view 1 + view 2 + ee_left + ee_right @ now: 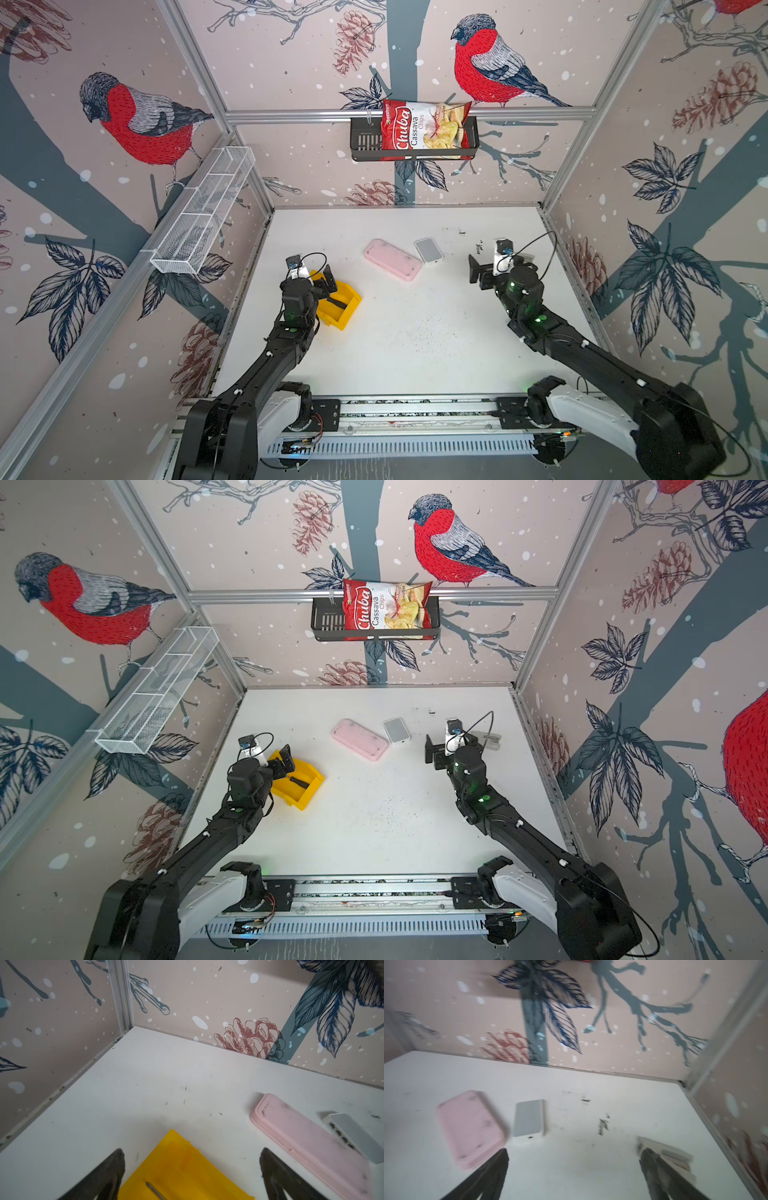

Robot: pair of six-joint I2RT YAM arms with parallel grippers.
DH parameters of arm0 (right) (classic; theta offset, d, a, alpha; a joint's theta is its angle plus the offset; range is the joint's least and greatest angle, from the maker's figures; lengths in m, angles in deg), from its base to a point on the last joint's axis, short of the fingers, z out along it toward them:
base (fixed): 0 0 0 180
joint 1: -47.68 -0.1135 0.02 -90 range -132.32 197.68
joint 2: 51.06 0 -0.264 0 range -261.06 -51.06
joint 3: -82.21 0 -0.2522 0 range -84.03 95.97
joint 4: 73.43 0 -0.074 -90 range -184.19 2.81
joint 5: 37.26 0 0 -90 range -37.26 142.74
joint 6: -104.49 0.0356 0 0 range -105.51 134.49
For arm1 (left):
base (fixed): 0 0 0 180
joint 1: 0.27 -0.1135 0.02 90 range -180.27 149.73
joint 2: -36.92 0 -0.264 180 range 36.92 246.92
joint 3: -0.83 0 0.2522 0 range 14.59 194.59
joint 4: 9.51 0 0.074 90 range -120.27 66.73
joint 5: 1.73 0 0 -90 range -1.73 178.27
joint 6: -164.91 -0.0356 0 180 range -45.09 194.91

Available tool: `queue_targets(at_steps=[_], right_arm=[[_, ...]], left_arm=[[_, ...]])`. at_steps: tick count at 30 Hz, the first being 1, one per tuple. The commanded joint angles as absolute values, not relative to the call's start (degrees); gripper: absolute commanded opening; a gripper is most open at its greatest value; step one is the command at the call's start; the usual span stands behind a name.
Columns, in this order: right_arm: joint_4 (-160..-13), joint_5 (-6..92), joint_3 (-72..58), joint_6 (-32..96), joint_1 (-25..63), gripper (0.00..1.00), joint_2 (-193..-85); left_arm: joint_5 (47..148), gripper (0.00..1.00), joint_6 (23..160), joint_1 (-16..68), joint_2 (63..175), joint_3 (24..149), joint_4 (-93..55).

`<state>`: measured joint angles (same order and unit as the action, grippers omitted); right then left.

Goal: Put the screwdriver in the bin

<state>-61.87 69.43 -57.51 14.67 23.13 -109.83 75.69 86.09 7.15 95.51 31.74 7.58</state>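
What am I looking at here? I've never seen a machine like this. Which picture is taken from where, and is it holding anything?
These are two robot arms mounted at the near edge of a white table, inside a booth with bird wallpaper. The two wide pictures come from two cameras overhead. The two close ones come from small cameras on the arms' wrists, looking out between the jaws.

The left arm hangs over a yellow bin. Its jaws are open, and a small screwdriver lies inside the bin. The right arm holds nothing, and its jaws are open too.

Also on the table are a pink case and a small white box. On the back wall, a black basket holds a bag of chips.
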Motion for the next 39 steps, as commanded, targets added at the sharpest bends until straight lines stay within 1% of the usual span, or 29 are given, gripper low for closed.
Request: queue_targets(at_steps=[1,4,10,14,17,18,21,23,25,28,30,32,34,39], right_arm=[[-51.64,70.77,-61.27,17.15,28.24,1.0,-110.94],[-47.62,71.54,-64.37,17.74,32.07,1.0,-113.89],[-39.4,73.92,-69.27,17.01,36.59,1.0,-118.6],[-34.94,73.84,-70.71,16.06,39.41,1.0,-121.09],[-31.1,72.3,-71.4,17.96,41.96,1.0,-122.61],[-29.65,71.64,-71.7,18.41,42.67,1.0,-124.74],[-27.3,69.48,-71.24,17.77,43.66,1.0,-126.8],[-25.53,67.52,-71.07,18.24,44.6,1.0,-128.09],[-22.9,65.5,-71.29,18.95,45.46,1.0,-130.23],[-20.2,64.14,-71.34,19.12,45.81,1.0,-133.23],[-19.04,63.21,-71.15,18.87,45.79,1.0,-135.28],[-16.39,62.68,-71.02,18.44,45.87,1.0,-137.9],[-18.84,61.81,-70.49,18.78,46.36,1.0,-137.09],[-18.48,61.53,-70.48,18.8,46.46,1.0,-137.28]], left_arm=[[74.21,1.0,75.12,6.94,97.34,27.61,27.5],[74.94,1.0,72.17,6.35,100.81,25.13,34.42],[75.17,1.0,70.07,5.19,109.33,22.37,45.09],[75.37,1.0,70.18,4.91,112.88,22.5,48.12],[75.3,1.0,70.59,4.78,113.84,24.43,45.64],[75.26,1.0,70.6,4.74,114.21,24.91,45.09],[74.75,1.0,71.94,4.61,115.07,25.57,45.3],[76.23,1.0,73.51,4.39,117.04,24.53,50.37],[77.06,1.0,72.75,4.4,121.41,23.48,56.37],[75.27,1.0,73.31,4.39,127.25,22.11,64.75],[75.84,1.0,73.27,4.37,126.14,22.56,61.64],[75.88,1.0,73.12,4.37,126.71,22.81,62.55],[75.58,1.0,73.34,4.32,126.48,23.28,60.9],[74.73,1.0,73.37,4.39,126.61,27.01,54.39]])
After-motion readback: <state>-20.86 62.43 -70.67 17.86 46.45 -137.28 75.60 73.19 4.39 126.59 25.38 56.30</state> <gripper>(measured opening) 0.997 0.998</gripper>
